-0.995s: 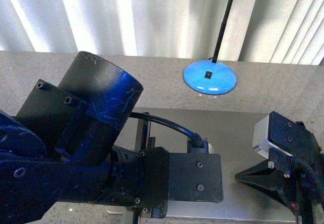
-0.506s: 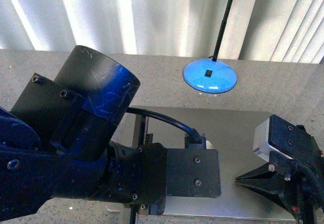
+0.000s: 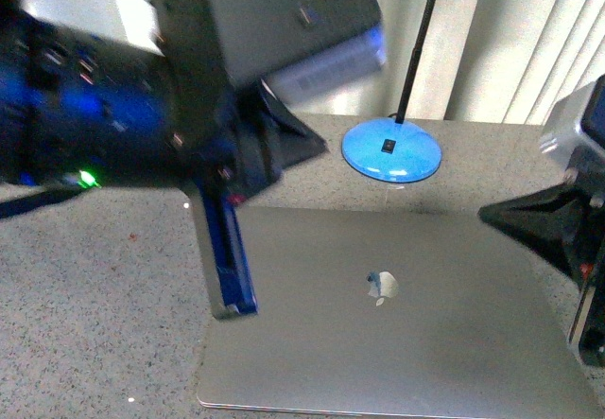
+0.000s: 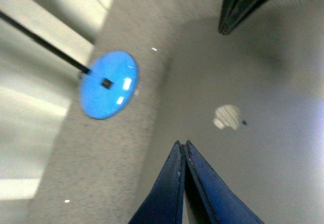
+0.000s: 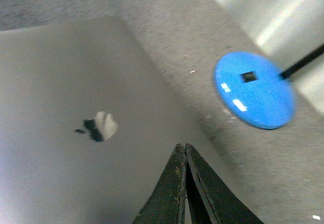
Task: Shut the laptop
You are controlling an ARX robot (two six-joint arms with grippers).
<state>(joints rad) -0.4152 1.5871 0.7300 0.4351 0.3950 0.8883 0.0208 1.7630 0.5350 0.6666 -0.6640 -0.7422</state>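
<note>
Shows laptop [image 3: 416, 343] lying closed on bench [image 3: 95, 296], left pincer [image 3: 233, 304] at its 9 o'clock edge, right pincer [image 3: 484, 215] at 3 o'clock, both pressed shut, holding nothing.

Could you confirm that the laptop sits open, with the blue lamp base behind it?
Not quite: the laptop is closed, lid flat with its logo up, as the front view shows. The blue lamp base does stand behind it.

A round blue base [image 3: 391, 150], a dark square on top, sat on the speckled grey bench [image 3: 95, 287] near its far edge, a thin black pole [image 3: 419, 36] rising from it before pale pleated curtains [image 3: 529, 50].
</note>
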